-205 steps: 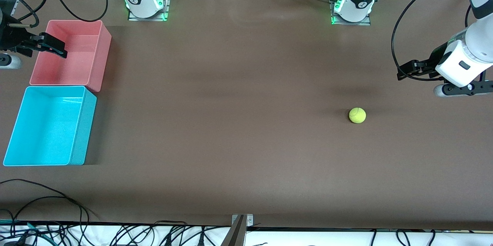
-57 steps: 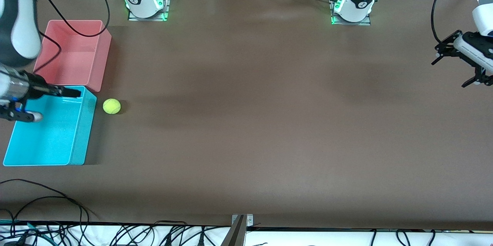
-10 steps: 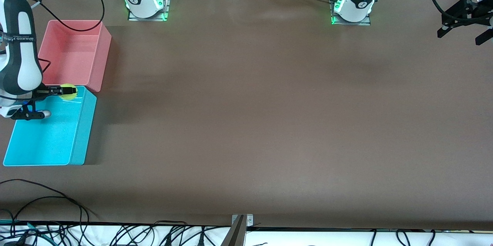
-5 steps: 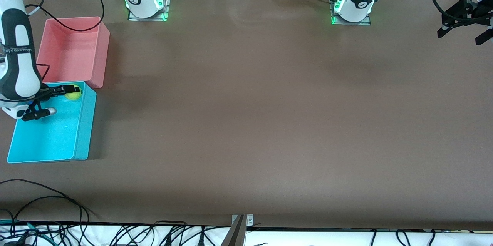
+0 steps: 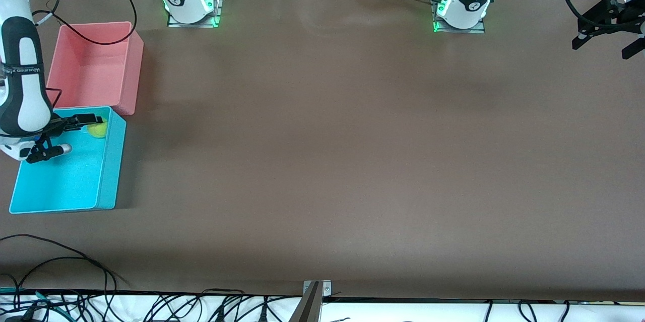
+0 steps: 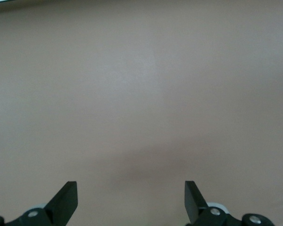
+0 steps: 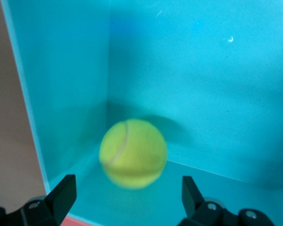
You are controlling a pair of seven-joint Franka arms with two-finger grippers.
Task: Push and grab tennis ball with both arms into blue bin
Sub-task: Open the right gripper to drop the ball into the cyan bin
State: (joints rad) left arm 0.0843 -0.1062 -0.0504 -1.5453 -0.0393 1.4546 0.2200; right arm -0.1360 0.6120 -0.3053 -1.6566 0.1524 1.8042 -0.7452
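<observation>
Brown tabletop, tennis ball in blue bin under wide right hand; left hand wide, waiting.

We see the broad brown table bare across its middle, so a gripper could sweep there with nothing in the way. The obstacles crowd the right arm's end: the blue bin and the pink bin stand just beside each other, with no gap to pass between. Over the blue bin's corner hangs the right gripper, its fingers spread apart — the tennis ball sits free in that corner, hemmed by two walls. The left gripper, fingers wide, waits above the table's opposite end — bare surface beneath it.
</observation>
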